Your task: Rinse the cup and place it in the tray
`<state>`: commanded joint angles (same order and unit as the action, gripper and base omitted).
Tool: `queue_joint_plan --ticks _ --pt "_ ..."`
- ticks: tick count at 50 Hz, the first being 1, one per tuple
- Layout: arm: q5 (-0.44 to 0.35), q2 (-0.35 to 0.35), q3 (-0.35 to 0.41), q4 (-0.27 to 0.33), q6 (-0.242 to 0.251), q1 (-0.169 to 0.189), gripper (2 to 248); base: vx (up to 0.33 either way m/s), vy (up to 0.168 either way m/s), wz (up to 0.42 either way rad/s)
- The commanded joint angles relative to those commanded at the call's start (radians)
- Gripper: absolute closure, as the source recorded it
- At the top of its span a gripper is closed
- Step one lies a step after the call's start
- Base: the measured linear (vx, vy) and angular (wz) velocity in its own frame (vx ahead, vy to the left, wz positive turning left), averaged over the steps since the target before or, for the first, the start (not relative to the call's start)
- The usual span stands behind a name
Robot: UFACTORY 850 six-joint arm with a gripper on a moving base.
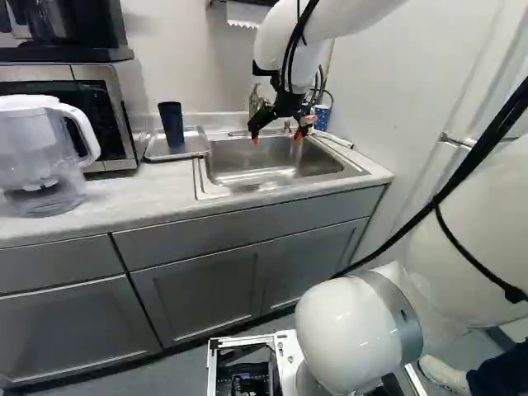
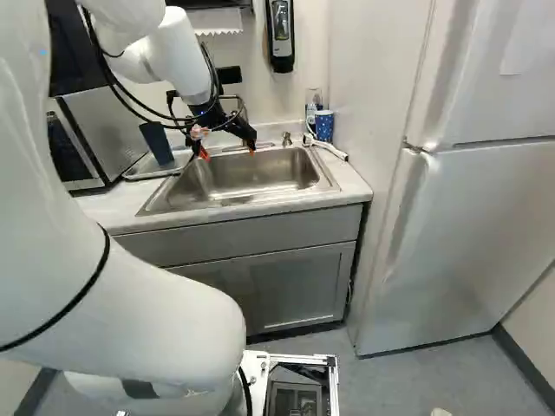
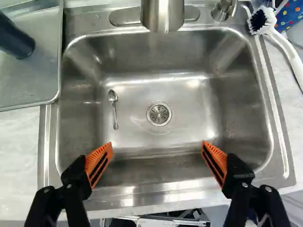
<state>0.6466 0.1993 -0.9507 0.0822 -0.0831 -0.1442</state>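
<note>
Cup [image 1: 171, 125] of dark blue, tall and tapered, stands on end in the metal tray [image 3: 45, 71], which sits just left of the sink [image 3: 189, 99] on the pale desk [image 3: 16, 142]. Its long axis runs straight up and down, with the wider end upward and the narrower end down on the tray. Seen from the wrist, it slants through the picture, the lower end toward the sink and the upper end pointing away from it.

Over the sink hangs the gripper [image 1: 277, 139], apart from the cup. Its fingers [image 3: 98, 163] are spread wide, orange pads facing each other across a broad gap. Ahead of them, down in the basin, lies a small spoon [image 3: 113, 101] beside the round drain [image 3: 159, 114], the bowl end toward the faucet [image 3: 163, 14] side and the handle toward the gripper.

On the far right of the sink I can see a white-handled brush [image 3: 260, 20] beside a spotted blue container [image 3: 289, 15]. Left of the tray are a microwave [image 1: 130, 103] and a clear pitcher [image 1: 33, 144]; off to the right of the desk, a tall refrigerator [image 2: 468, 199].
</note>
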Motion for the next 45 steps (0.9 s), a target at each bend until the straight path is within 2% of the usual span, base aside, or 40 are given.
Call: queue_joint_plan --ticks 45 --pt "0.0 0.0 0.0 0.0 0.0 0.0 3 -0.128 -0.003 0.018"
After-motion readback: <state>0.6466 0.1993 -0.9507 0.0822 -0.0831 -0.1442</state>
